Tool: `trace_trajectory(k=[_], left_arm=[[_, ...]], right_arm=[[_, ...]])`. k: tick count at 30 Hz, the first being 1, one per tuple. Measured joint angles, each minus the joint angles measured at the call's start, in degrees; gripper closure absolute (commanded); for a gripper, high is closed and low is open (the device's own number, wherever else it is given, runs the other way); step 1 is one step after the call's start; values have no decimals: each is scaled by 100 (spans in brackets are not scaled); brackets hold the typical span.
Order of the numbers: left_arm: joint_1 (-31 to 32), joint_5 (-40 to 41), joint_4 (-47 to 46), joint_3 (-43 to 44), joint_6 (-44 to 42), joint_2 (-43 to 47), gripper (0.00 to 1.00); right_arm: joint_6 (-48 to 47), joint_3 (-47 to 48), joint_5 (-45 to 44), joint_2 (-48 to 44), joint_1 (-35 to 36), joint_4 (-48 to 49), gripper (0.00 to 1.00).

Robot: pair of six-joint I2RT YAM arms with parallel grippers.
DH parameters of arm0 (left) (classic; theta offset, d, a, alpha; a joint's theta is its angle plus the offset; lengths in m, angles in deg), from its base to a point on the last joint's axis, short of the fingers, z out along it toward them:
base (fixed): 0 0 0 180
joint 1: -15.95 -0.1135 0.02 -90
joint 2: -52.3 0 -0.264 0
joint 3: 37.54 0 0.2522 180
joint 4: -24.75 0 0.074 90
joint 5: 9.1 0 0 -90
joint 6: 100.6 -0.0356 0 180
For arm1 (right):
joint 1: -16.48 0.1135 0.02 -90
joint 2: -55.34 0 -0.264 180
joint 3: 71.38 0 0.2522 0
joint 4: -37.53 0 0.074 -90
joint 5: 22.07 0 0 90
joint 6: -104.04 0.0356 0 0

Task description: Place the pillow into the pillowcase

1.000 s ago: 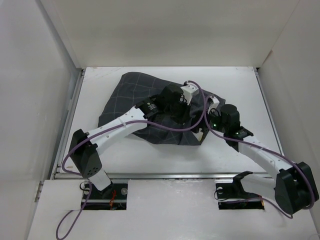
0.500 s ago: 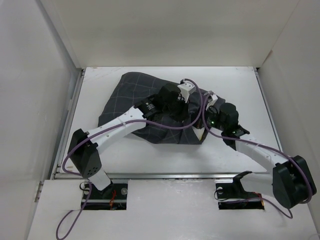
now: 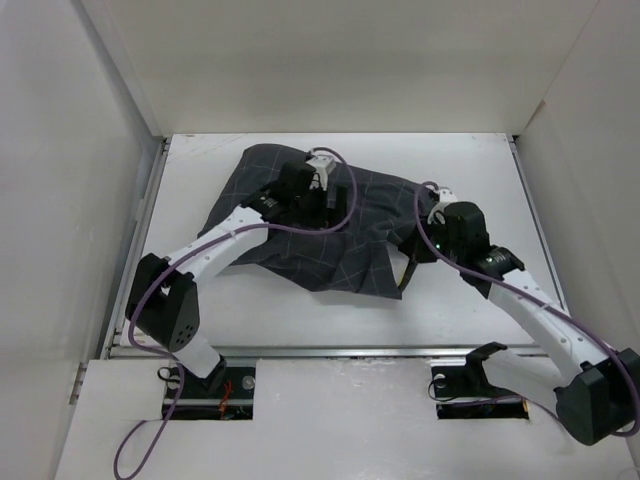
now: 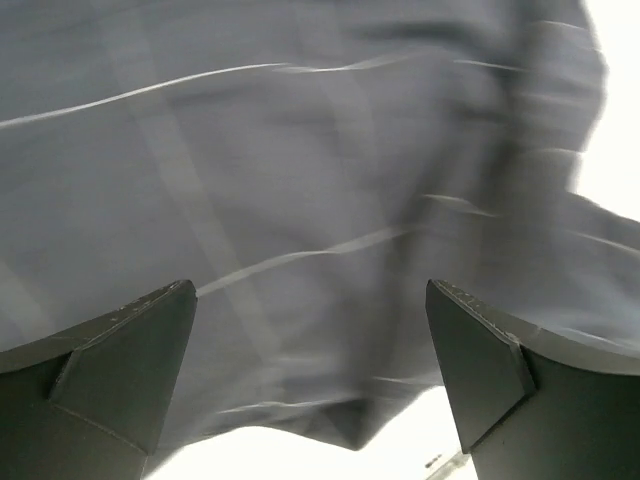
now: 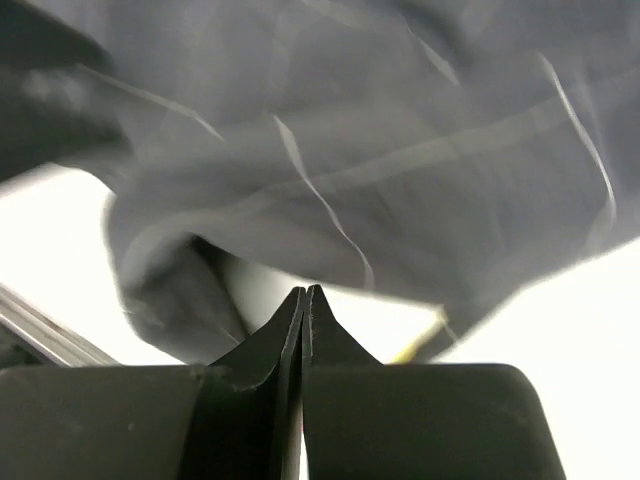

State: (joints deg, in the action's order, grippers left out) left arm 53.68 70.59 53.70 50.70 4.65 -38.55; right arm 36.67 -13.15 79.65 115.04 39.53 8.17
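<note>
The dark checked pillowcase (image 3: 300,235) lies rumpled across the middle of the table, bulging over what it covers. Of the pillow only a thin yellow sliver (image 3: 404,272) shows at the case's near right edge, also seen as a yellow sliver (image 5: 415,347) in the right wrist view. My left gripper (image 3: 318,200) hovers over the back of the case, open, with only the fabric of the pillowcase (image 4: 300,180) below its jaws. My right gripper (image 3: 418,248) is at the case's right edge, shut (image 5: 305,290), with nothing seen between its fingers; the pillowcase (image 5: 400,170) hangs just beyond them.
White walls enclose the white table (image 3: 470,165) at the back and on both sides. A metal rail (image 3: 330,350) runs along its near edge. Purple cables loop over both arms above the fabric.
My left gripper let go, opened and moved left toward the back of the case. My right gripper shut and its arm swung right. The case now lies flatter.
</note>
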Motion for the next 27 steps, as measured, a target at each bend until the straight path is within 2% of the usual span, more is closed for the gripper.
trace_trajectory(k=[4,9,10,12,13,17,20,23,24,27], left_arm=[[-675,-122,-238,-439,59,0,0],[-1099,-334,-420,-636,74,2,0],[-1137,-367,-468,-638,72,-2,0],[-1213,-437,-562,-636,70,-15,0],[-1246,-476,-616,-636,68,-39,0],[-1311,-627,-752,-638,68,-297,0],[-1349,-686,-782,-651,61,-544,0],[-1351,-734,-820,-654,28,-682,1],[-1357,-750,-828,-654,26,-686,2],[-1377,-778,-868,-654,26,-686,5]], right_arm=[[-35,0,-111,-136,-22,-756,100],[-219,-4,317,-24,118,-704,99],[-249,2,385,94,264,-597,83],[-295,52,463,382,538,-428,66],[-323,96,509,557,647,-317,50],[-387,382,695,1259,765,138,27],[-404,695,852,1805,769,503,19],[-452,1139,949,2439,791,745,20],[-461,1311,966,2664,798,798,34],[-479,1714,951,3265,846,914,85]])
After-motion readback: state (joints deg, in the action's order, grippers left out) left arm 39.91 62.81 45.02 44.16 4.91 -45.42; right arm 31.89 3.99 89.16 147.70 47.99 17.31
